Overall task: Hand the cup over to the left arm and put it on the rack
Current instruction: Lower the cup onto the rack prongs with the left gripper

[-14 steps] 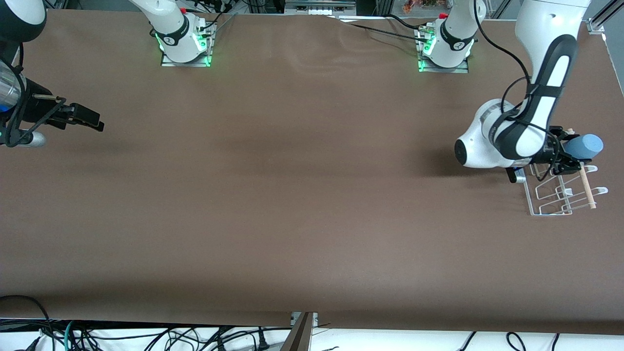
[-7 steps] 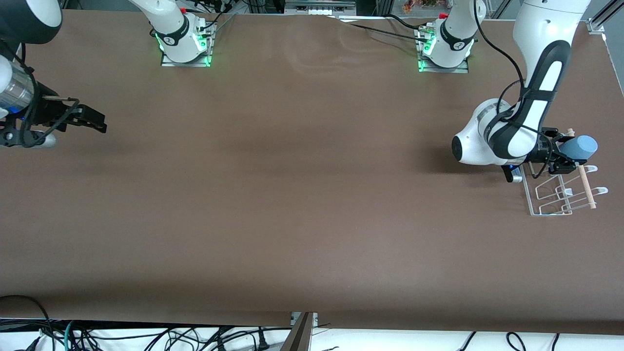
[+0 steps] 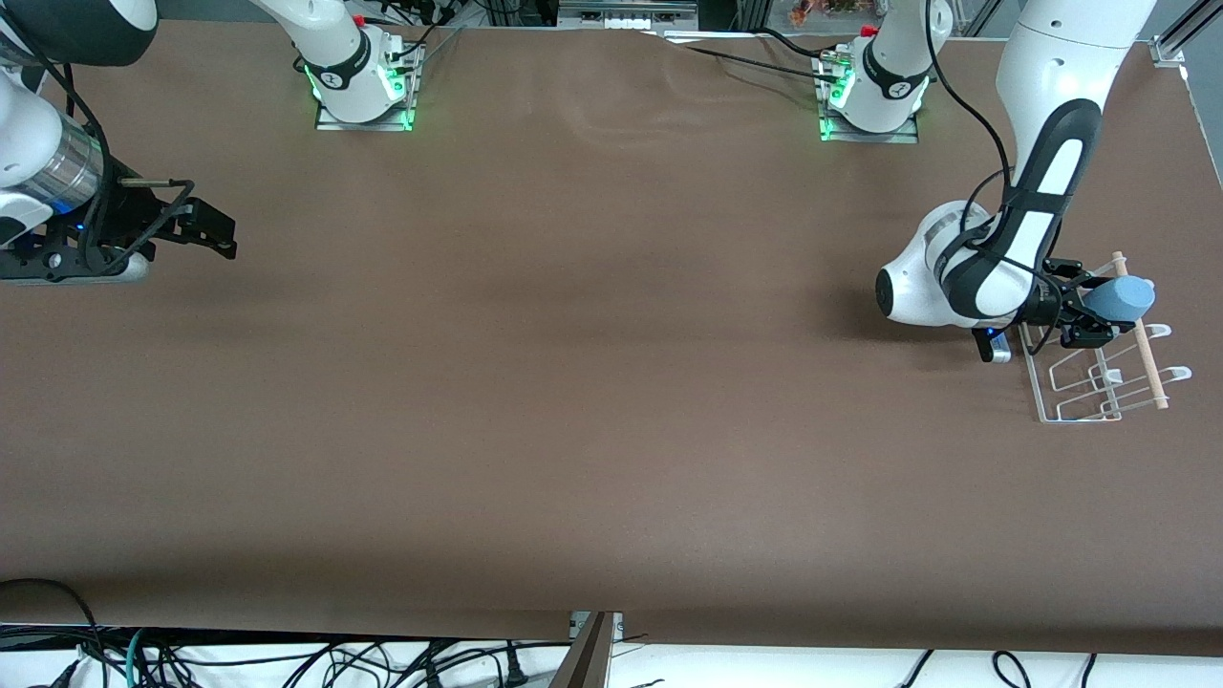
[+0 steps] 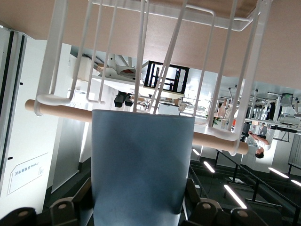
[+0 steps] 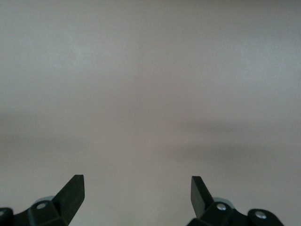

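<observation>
Right now I see the left gripper clamped on the cup, its two fingers pressed against the cup's sides, one on each flank. I hold the light-blue tumbler roughly upright, one end pointing down toward the table, over the rack. From the front camera the cup sits at about twelve o'clock of the rack's wire frame, over the end of it farthest from that camera, and it overlaps the wooden rod there. Through the left wrist camera the cup fills the middle of my view, with the rod crossing just past its end and the rack's white wire loops rising around it; I cannot tell whether the cup touches the rod or the wires.

The left arm bends down from its base to that spot. The right gripper hangs over the table at the right arm's end, at roughly nine o'clock on the tabletop, waiting. Its fingers stand wide apart with nothing between them, only bare brown surface below.
</observation>
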Action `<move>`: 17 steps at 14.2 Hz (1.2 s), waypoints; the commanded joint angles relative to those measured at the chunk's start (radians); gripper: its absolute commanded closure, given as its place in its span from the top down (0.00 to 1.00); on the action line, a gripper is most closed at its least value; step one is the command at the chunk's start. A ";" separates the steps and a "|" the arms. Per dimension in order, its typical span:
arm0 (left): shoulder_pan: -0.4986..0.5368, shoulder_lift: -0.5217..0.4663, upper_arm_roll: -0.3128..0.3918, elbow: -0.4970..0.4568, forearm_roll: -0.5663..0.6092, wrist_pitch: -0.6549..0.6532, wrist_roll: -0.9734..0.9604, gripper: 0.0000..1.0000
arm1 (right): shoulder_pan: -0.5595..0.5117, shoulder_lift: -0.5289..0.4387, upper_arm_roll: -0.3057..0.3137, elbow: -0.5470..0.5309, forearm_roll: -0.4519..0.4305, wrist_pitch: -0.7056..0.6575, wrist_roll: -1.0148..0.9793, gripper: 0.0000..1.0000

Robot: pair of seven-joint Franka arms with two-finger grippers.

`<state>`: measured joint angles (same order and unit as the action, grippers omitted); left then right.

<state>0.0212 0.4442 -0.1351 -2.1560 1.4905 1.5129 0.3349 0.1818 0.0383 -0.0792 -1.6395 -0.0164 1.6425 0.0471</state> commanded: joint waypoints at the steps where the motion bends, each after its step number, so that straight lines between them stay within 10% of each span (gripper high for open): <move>1: 0.008 -0.004 -0.003 -0.010 0.031 0.007 -0.017 0.17 | 0.018 0.015 -0.007 0.029 -0.020 -0.003 0.013 1.00; 8: 0.017 0.025 -0.001 -0.004 0.034 0.044 -0.037 0.20 | 0.008 0.017 -0.011 0.029 -0.019 0.007 0.016 1.00; 9: 0.017 0.027 -0.001 -0.004 0.036 0.046 -0.040 0.35 | 0.010 0.017 -0.011 0.027 -0.019 0.007 0.016 1.00; 10: 0.016 0.028 0.000 -0.005 0.036 0.044 -0.042 0.99 | 0.008 0.017 -0.011 0.029 -0.019 0.007 0.016 1.00; 17: 0.019 -0.013 -0.004 0.002 0.018 0.049 -0.040 1.00 | 0.013 0.038 -0.010 0.047 -0.020 0.007 0.014 1.00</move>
<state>0.0281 0.4639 -0.1334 -2.1500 1.4921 1.5492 0.2980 0.1882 0.0527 -0.0889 -1.6321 -0.0174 1.6521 0.0505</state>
